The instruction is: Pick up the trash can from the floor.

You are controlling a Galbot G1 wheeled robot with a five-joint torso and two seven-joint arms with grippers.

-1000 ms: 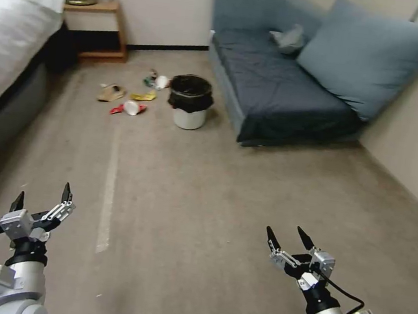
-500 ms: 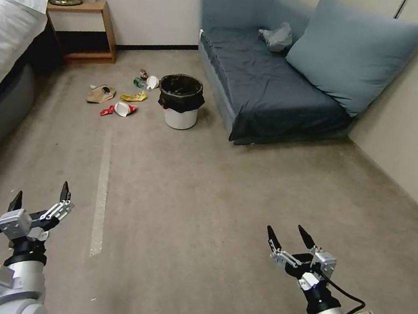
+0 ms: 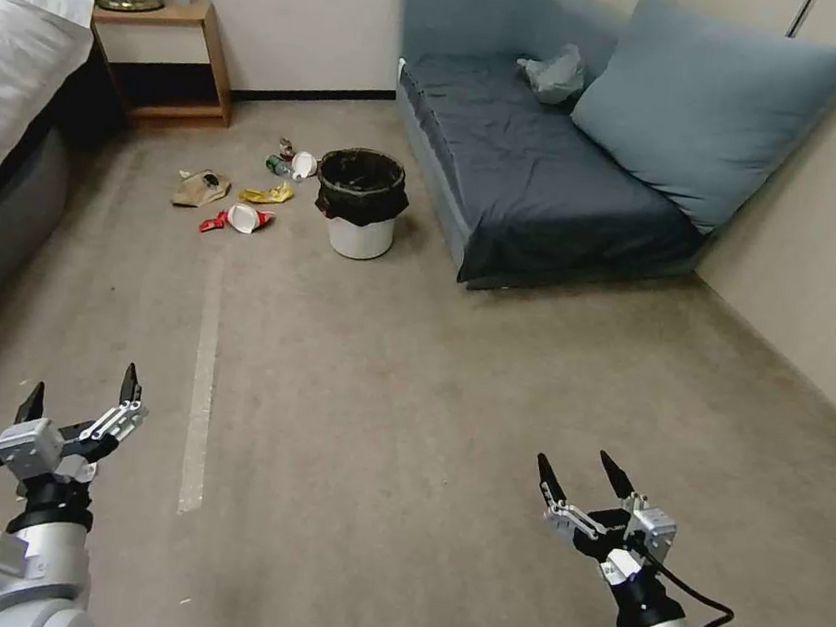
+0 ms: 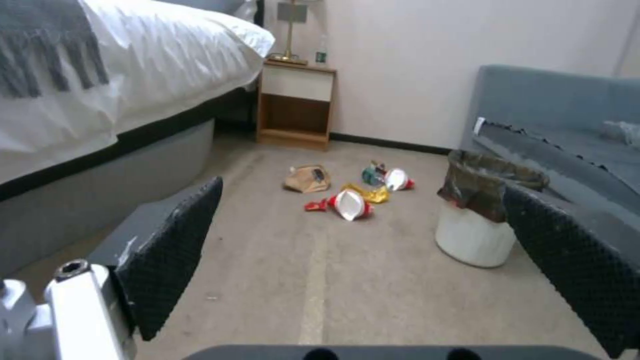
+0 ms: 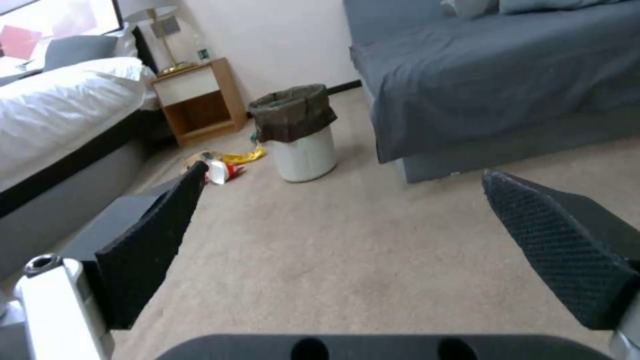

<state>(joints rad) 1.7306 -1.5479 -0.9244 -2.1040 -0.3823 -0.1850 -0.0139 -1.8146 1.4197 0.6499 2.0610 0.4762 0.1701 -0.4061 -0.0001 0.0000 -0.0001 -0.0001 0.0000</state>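
The trash can (image 3: 360,202), a small round white bin with a black liner folded over its rim, stands upright on the beige carpet floor (image 3: 411,373) beside the sofa's near corner. It also shows in the left wrist view (image 4: 481,220) and the right wrist view (image 5: 297,132). My left gripper (image 3: 80,389) hovers low at the lower left, open and empty. At the lower right, my right gripper (image 3: 581,470) is likewise open with nothing in it. Both are far short of the can.
Litter (image 3: 240,198) lies on the carpet left of the can: cups, wrappers, a brown bag. A blue-grey sofa (image 3: 544,177) with a grey bag (image 3: 551,72) is to the right. A bed (image 3: 4,105) and a wooden nightstand (image 3: 165,58) are on the left. A pale tape strip (image 3: 201,389) runs along the carpet.
The whole view shifted left between one second ago and half a second ago as the camera moved, then held still. Both grippers stay open in the same pose.
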